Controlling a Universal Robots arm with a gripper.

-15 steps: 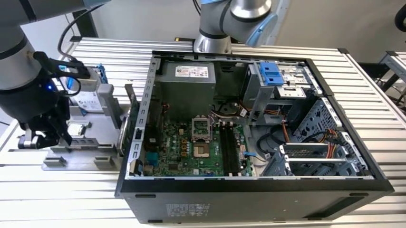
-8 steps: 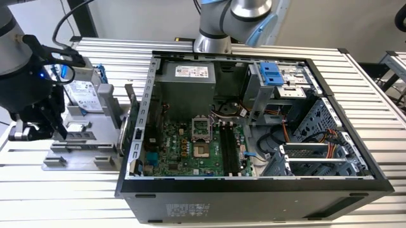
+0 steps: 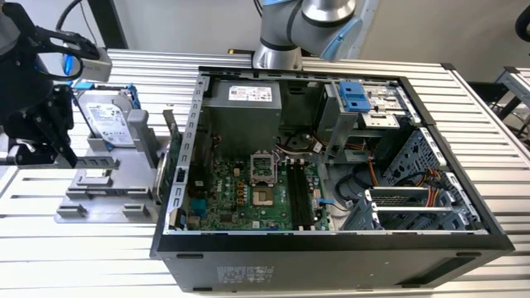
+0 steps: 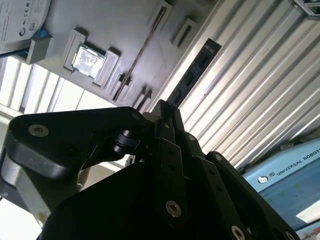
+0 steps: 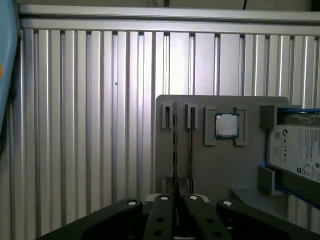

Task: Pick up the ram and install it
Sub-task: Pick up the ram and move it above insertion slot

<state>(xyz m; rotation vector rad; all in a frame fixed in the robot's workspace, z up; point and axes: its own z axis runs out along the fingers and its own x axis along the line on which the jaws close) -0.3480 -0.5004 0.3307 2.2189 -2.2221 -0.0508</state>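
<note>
Pincer (image 4: 165,111) holds the ram (image 4: 194,72) above the tray (image 5: 217,170)

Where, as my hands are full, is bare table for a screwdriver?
The table is bare on the near side of the grey fixture, at the exterior view's left of the computer case. The fixture, by the gripper holding the ram, is crowded.
</note>
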